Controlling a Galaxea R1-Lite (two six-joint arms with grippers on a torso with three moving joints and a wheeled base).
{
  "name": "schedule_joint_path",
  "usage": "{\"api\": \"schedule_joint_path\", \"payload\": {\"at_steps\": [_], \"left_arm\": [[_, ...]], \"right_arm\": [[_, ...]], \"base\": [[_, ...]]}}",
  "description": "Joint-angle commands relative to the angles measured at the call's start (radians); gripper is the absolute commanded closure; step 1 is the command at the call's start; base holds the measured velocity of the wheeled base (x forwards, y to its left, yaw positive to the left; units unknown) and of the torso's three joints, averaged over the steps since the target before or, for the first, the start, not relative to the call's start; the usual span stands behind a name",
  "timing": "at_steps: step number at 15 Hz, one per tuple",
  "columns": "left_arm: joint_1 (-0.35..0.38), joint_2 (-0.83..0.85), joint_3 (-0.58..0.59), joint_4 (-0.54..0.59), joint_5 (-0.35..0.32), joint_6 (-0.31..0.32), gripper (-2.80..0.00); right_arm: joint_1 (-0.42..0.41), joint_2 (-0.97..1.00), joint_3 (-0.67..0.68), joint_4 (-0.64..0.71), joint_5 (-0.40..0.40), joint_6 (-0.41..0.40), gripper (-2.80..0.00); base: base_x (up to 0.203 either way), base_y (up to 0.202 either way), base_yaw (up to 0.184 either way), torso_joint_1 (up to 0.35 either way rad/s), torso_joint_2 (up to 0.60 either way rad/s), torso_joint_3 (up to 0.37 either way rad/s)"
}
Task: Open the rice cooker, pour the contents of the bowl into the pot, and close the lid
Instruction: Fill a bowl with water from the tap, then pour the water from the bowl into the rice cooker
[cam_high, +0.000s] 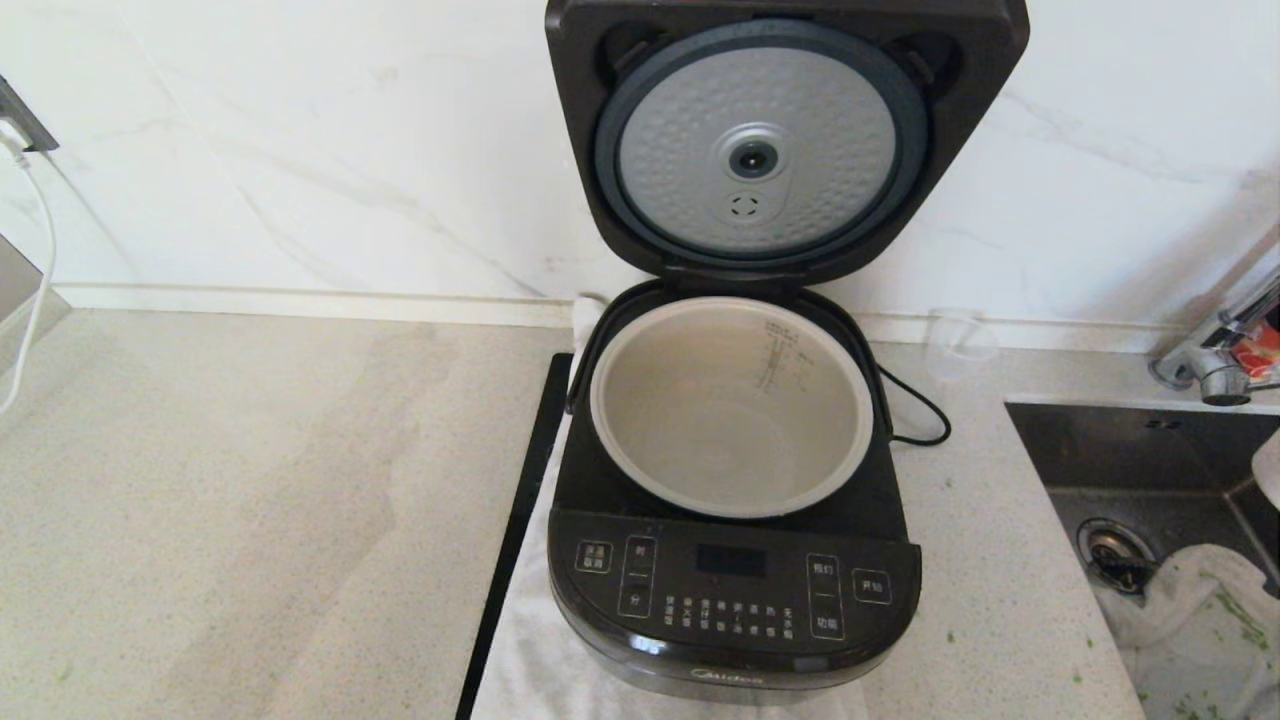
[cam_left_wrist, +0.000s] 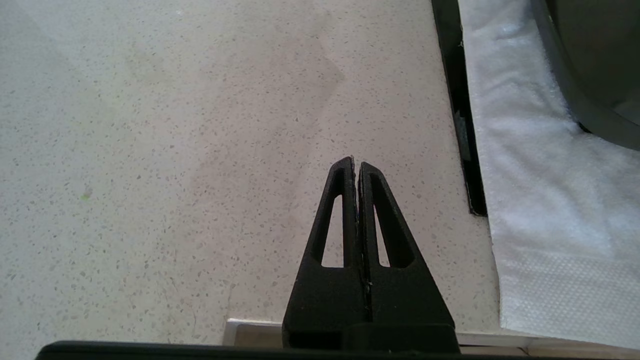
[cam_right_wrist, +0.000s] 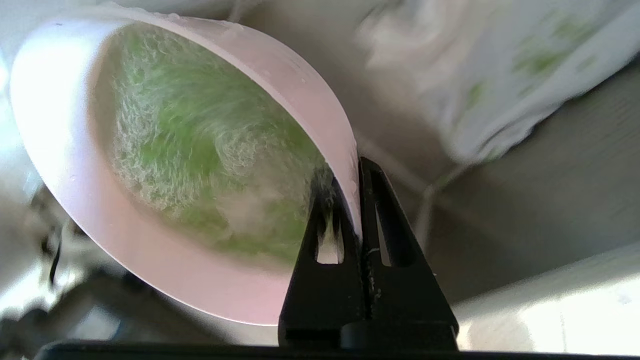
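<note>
**Cooker open, bowl gripped over at the sink side**

We see the rice cooker (cam_high: 735, 560) sitting on a white cloth (cam_high: 530, 660) on the speckled counter (cam_high: 250, 500), and it is our landmark for everything here. Its lid (cam_high: 785, 130) stands fully up behind the body, the dimpled silver inner plate facing us. Below it the pot (cam_high: 730, 405) sits seated in the cooker, pale and bare inside, measuring marks showing on its far wall.

Over on the cooker's right, the right gripper (cam_right_wrist: 357, 165) is pinching the bowl (cam_right_wrist: 60, 150), one finger inside the rim and one outside, the wall clamped between them. The bowl is tipped on its side in that grip, and the contents of the bowl (cam_right_wrist: 200, 150) are a blurred mass of bright green bits clinging inside. In the head view only a white sliver at the right edge, above the sink (cam_high: 1130, 470), could be that bowl; we cannot tell for sure. A crumpled cloth (cam_high: 1190, 600) flecked with green lies in the sink.

On the cooker's left, the left gripper (cam_left_wrist: 356, 162) hovers low over bare counter, fingers pressed together on nothing, just beside the black strip (cam_left_wrist: 457, 110) edging the white cloth

A black cord (cam_high: 915, 410) loops out on the cooker's right
</note>
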Motion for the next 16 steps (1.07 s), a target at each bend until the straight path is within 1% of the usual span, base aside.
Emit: {"api": "schedule_joint_path", "payload": {"at_steps": [1, 3, 4, 6, 8, 10, 14, 16], "left_arm": [[0.0, -0.001, 0.0, 0.0, 0.0, 0.0, 0.0], [0.0, -0.001, 0.0, 0.0, 0.0, 0.0, 0.0], [0.0, -0.001, 0.0, 0.0, 0.0, 0.0, 0.0], [0.0, -0.001, 0.0, 0.0, 0.0, 0.0, 0.0], [0.0, -0.001, 0.0, 0.0, 0.0, 0.0, 0.0], [0.0, -0.001, 0.0, 0.0, 0.0, 0.0, 0.0], [0.0, 0.0, 0.0, 0.0, 0.0, 0.0, 0.0], [0.0, -0.001, 0.0, 0.0, 0.0, 0.0, 0.0]], "right_arm": [[0.063, -0.118, 0.027, 0.039, 0.002, 0.001, 0.0], [0.135, -0.191, 0.106, 0.047, -0.007, 0.002, 0.0], [0.181, -0.232, 0.153, 0.045, -0.025, 0.002, 0.0], [0.282, -0.317, 0.225, 0.044, -0.059, 0.007, 0.0], [0.387, -0.399, 0.273, 0.044, -0.076, 0.019, 0.0], [0.497, -0.464, 0.289, 0.044, -0.107, 0.064, 0.0], [0.728, -0.531, 0.281, 0.044, -0.238, 0.149, 0.0], [0.829, -0.557, 0.264, 0.045, -0.285, 0.191, 0.0]], "base": [[0.0, 0.0, 0.0, 0.0, 0.0, 0.0], [0.0, 0.0, 0.0, 0.0, 0.0, 0.0], [0.0, 0.0, 0.0, 0.0, 0.0, 0.0], [0.0, 0.0, 0.0, 0.0, 0.0, 0.0], [0.0, 0.0, 0.0, 0.0, 0.0, 0.0], [0.0, 0.0, 0.0, 0.0, 0.0, 0.0], [0.0, 0.0, 0.0, 0.0, 0.0, 0.0], [0.0, 0.0, 0.0, 0.0, 0.0, 0.0]]}}
